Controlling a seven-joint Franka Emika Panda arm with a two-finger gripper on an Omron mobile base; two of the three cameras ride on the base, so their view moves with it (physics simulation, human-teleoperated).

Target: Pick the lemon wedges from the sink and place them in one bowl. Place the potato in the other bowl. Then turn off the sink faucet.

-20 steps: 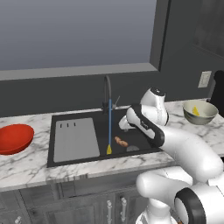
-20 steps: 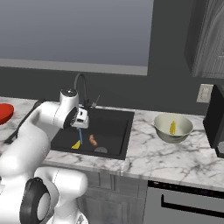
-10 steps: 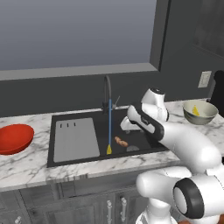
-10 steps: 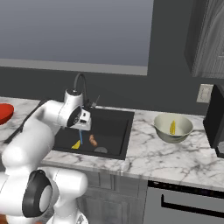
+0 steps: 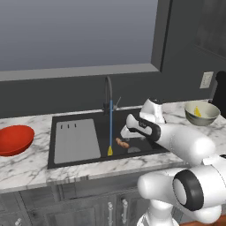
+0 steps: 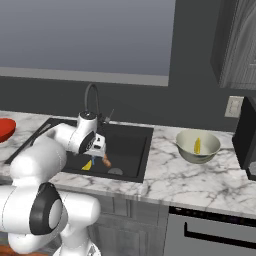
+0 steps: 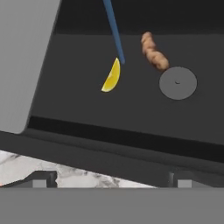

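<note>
1. Gripper (image 5: 128,132) hangs over the sink (image 5: 145,148), right half of the basin, pointing down; jaws spread wide, nothing btwn them.
2. Same gripper (image 6: 98,148) seen from the right cam sits just above the potato (image 6: 106,161).
3. One wedge (image 7: 112,76) lies on the sink floor (image 7: 78,105), near the middle of the basin, touching the base of the water stream (image 7: 114,33).
4. Left cam: that wedge (image 5: 110,151) is just left of the potato (image 5: 122,143), both close but apart.
5. Potato (image 7: 153,51) lies beside the round grey drain (image 7: 177,82), not on it; in hand cam it's up-left of the drain.
6. Faucet (image 5: 107,95) stands at the far edge of the sink, water running down in a thin blue line (image 5: 110,126) to the basin floor.
7. Grey drainboard (image 5: 77,141) covers the left part of the sink.
8. Other wedge (image 6: 197,145) already sits in the grey bowl (image 6: 197,146), on the counter (image 6: 200,175) well right of the sink.
9. Left cam shows same bowl (image 5: 201,113) at far right w/ wedge (image 5: 197,112) inside.
10. Red bowl (image 5: 14,140) on the counter left of the sink, well apart from the arm; looks to hold nothing.
</note>
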